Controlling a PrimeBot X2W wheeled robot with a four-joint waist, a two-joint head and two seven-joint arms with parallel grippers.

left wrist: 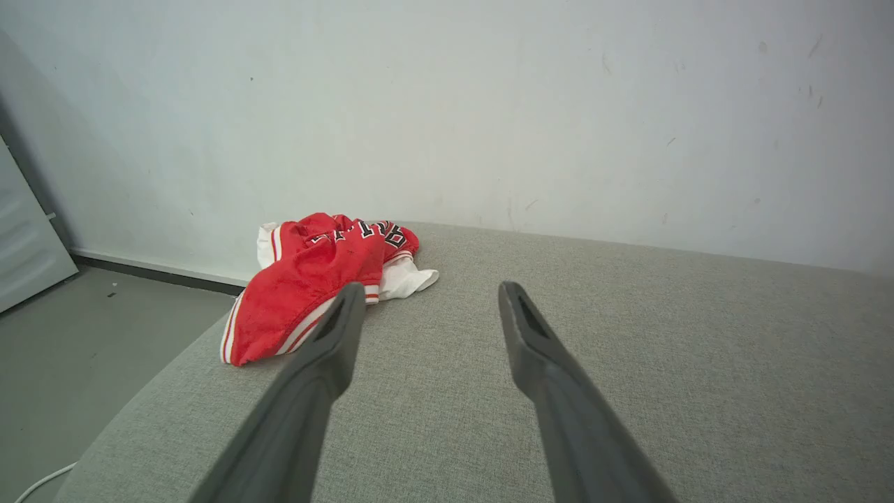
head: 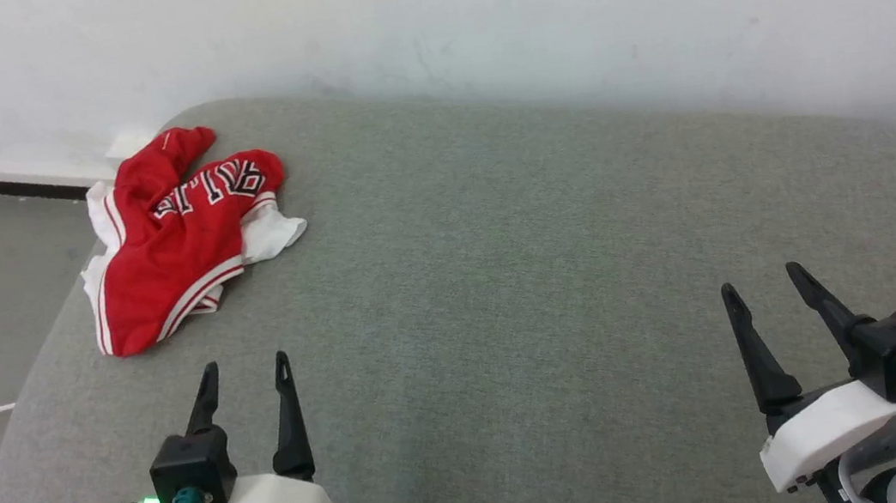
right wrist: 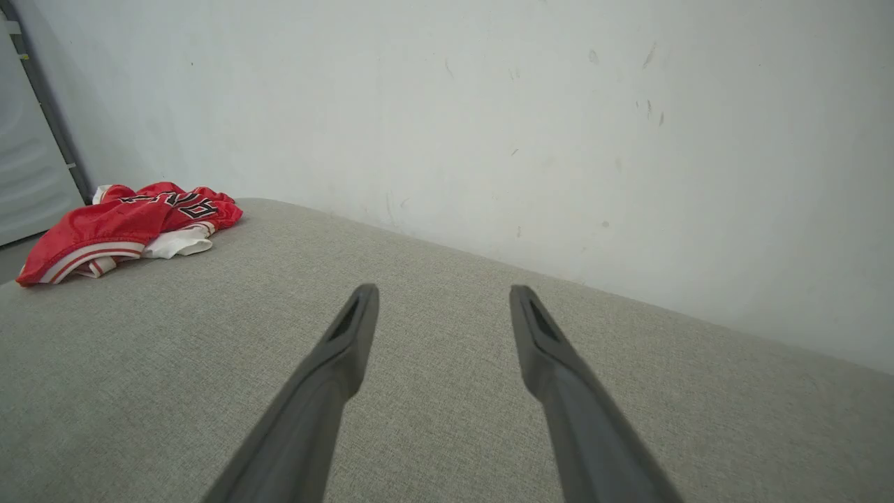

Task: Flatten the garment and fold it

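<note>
Pretty much nothing done yet; the garment (head: 177,235) sits crumpled at the far-left corner of the grey cushion (head: 504,279); left gripper (head: 246,375) and right gripper (head: 760,286) both spread wide, holding nothing; flattening and folding all remain.

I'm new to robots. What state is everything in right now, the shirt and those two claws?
garment: crumpled in a heap, not yet flattened or folded, at the grey surface's far left corner.
left gripper: open, empty, short of the garment.
right gripper: open, empty.
</note>
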